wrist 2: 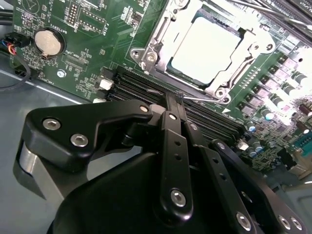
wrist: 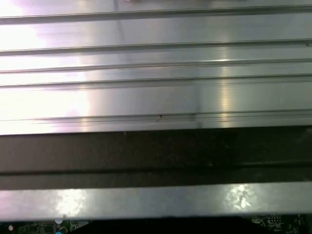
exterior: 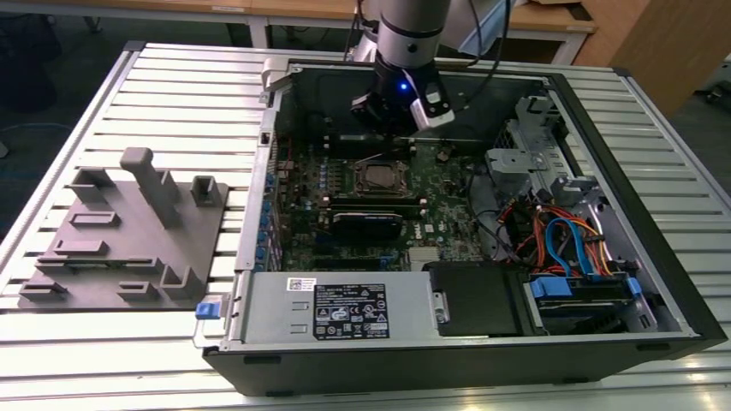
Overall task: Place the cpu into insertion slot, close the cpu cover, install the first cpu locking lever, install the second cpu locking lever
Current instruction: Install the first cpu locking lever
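The cpu [wrist 2: 207, 46] lies flat in the insertion slot [exterior: 356, 181], its pale metal top showing through the cut-out of the cpu cover [wrist 2: 163, 51], which lies down over it. A thin wire locking lever [wrist 2: 207, 101] runs along the socket's near edge. My gripper [wrist 2: 176, 100] is shut, its two black fingers pressed together, with the tips right at the hooked end of that lever. I cannot tell whether they touch it. In the exterior view the gripper [exterior: 389, 128] hangs inside the open computer case, just behind the socket.
Long black memory slots [wrist 2: 146, 90] lie between my fingers and the socket. A coin battery [wrist 2: 48, 43] sits on the green board. The case [exterior: 639, 197] holds cables, drive bays and a power supply [exterior: 342, 312]. A grey fixture [exterior: 126, 240] stands on the ribbed table [wrist: 156, 87].
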{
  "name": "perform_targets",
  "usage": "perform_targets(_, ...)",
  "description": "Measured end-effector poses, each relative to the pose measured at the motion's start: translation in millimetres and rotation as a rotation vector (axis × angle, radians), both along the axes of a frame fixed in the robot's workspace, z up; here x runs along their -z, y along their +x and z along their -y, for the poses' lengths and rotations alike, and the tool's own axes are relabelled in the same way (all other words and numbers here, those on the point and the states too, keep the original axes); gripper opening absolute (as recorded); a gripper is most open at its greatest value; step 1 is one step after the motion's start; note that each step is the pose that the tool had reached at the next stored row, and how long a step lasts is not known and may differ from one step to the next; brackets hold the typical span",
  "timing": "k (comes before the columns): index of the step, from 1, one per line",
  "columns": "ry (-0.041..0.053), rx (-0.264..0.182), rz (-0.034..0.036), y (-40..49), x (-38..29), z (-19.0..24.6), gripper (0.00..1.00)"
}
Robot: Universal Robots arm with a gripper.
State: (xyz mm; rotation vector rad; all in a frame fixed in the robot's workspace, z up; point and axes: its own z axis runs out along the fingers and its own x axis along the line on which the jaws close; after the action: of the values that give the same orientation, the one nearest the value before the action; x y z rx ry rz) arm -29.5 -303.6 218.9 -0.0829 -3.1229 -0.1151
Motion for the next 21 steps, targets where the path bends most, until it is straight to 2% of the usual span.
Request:
perform_targets(10,0.0001,0.000,0.0001,5.2,3.7,0.0,0.10)
perform_targets(21,0.0012,0.000,0.0001,8.3,12.6,0.0,0.10)
